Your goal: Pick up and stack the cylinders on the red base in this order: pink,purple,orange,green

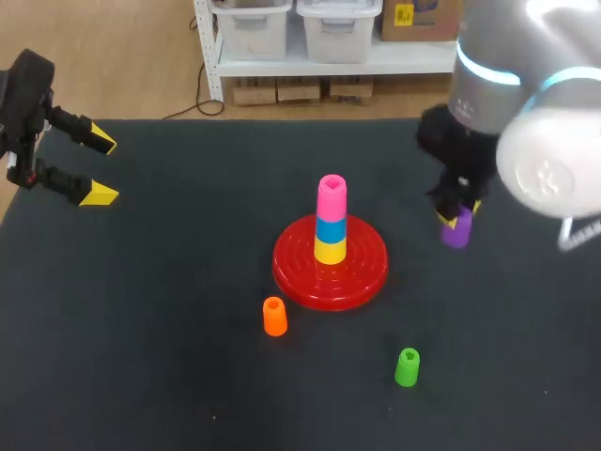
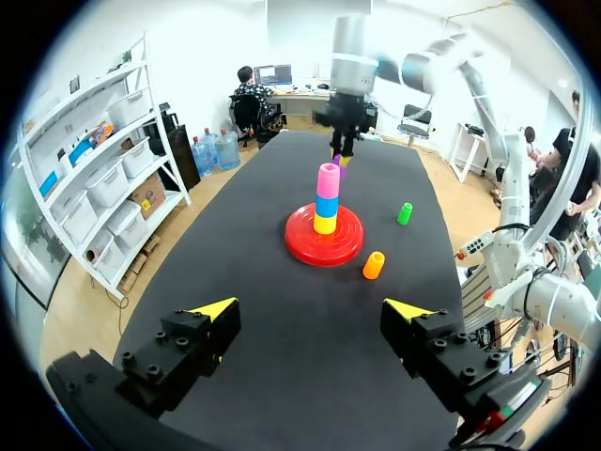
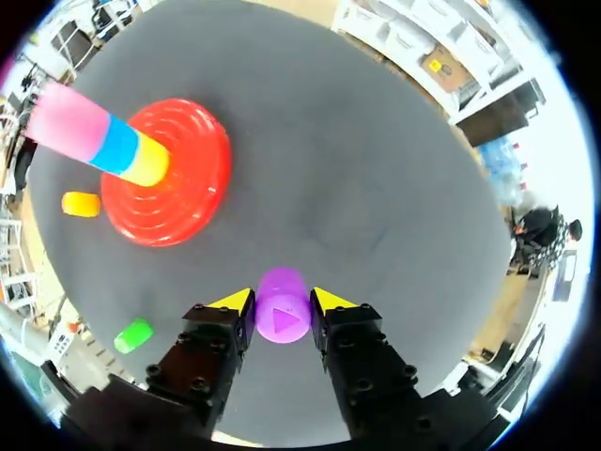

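Upper left of the head frame: left end effector (image 1: 100,167), fingers apart, empty, over the dark surface (image 1: 160,366) edge. Centre: ridged red plastic base (image 1: 372,272), pink plastic cylinder (image 1: 331,198) topping its stack. Right of centre: right end effector (image 1: 458,210) clamped on the purple plastic cylinder (image 1: 457,231). Judgement: raise it above the pink top, centre over it, descend straight. Right arm hangs vertical, fingers pointing down.

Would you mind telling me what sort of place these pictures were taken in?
Most likely a robot test bench in a lab: a dark table carries a red base with stacked cylinders, and two arms flank it, the right gripper shut on the purple cylinder, the left gripper open.
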Robot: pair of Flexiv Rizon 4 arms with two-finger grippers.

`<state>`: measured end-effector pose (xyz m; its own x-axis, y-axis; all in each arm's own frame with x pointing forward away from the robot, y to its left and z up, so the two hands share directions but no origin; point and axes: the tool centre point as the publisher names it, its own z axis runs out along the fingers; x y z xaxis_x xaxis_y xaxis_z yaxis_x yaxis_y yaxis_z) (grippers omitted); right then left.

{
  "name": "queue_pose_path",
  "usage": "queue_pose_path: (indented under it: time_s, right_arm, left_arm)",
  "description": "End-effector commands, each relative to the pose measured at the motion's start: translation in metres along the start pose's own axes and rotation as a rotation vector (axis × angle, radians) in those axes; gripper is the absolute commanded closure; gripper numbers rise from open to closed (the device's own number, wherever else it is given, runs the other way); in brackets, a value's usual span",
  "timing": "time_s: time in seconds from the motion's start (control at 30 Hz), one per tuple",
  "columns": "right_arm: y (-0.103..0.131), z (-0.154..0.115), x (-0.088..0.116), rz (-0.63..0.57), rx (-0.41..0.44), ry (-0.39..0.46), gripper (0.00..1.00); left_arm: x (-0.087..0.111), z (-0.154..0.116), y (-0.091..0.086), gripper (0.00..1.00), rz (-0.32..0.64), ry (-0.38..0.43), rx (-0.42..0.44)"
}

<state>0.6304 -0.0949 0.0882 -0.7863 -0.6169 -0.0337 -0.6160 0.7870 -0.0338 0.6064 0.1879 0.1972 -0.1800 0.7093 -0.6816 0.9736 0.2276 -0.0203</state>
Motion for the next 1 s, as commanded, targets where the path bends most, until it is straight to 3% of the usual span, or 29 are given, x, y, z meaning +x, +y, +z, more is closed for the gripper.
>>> queue_pose_path:
  time_s: [0.03, 0.23, 0.43, 0.67, 1.0]
  right_arm:
    - [0.009, -0.063, -0.023, -0.031, 0.011, 0.048, 1.0]
    - [0.041, -0.115, -0.067, -0.147, 0.04, 0.016, 1.0]
    - [0.08, -0.132, -0.101, -0.252, 0.029, 0.013, 1.0]
    - [0.113, -0.132, -0.11, -0.33, 0.025, 0.02, 1.0]
    - [0.125, -0.111, -0.109, -0.35, 0.003, 0.048, 1.0]
  left_arm:
    - [0.002, 0.0, 0.0, 0.0, 0.004, -0.005, -0.001]
    - [0.002, 0.0, 0.0, 0.0, 0.004, -0.005, -0.001]
    - [0.002, 0.0, 0.0, 0.0, 0.004, -0.005, -0.001]
    - [0.002, 0.0, 0.0, 0.0, 0.004, -0.005, -0.001]
    - [0.002, 0.0, 0.0, 0.0, 0.004, -0.005, -0.001]
